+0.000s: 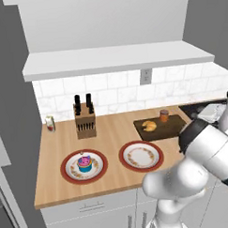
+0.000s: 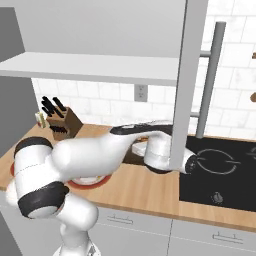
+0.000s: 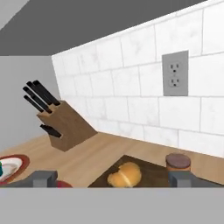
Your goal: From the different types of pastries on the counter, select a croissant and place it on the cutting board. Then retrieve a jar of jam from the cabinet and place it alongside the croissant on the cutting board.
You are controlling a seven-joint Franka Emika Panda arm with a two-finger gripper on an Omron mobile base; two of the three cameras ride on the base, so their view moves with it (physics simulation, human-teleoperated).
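**Croissant and jam sit on the board, tool open**

Two dark fingertips (image 3: 43, 178) of the tool (image 3: 114, 179) stick up at the bottom of the hand view. They are spread wide apart and hold nothing.

Under and all around the tool lies the long wooden desk (image 1: 112, 130). High above the tool hangs the white cabinet (image 1: 113, 59) with its thick flat ledge. Behind the desk is a white tiled wall (image 3: 131, 87) with a power socket (image 3: 175, 73) up past the tool.

Just ahead of the tool lies the dark cutting board (image 1: 168, 128). The croissant (image 3: 125, 174) rests on it, between the two fingertips and close to them. The jar of jam (image 3: 178, 162) stands upright on the same board, near the croissant, just above the right fingertip.

Farther off, ahead and to the left of the tool, stands a wooden knife block (image 3: 65, 124) with black handles. Two red-rimmed plates lie on the desk. One plate (image 1: 84, 166) holds the cupcake (image 1: 84, 163). The other plate (image 1: 141, 156) is bare.
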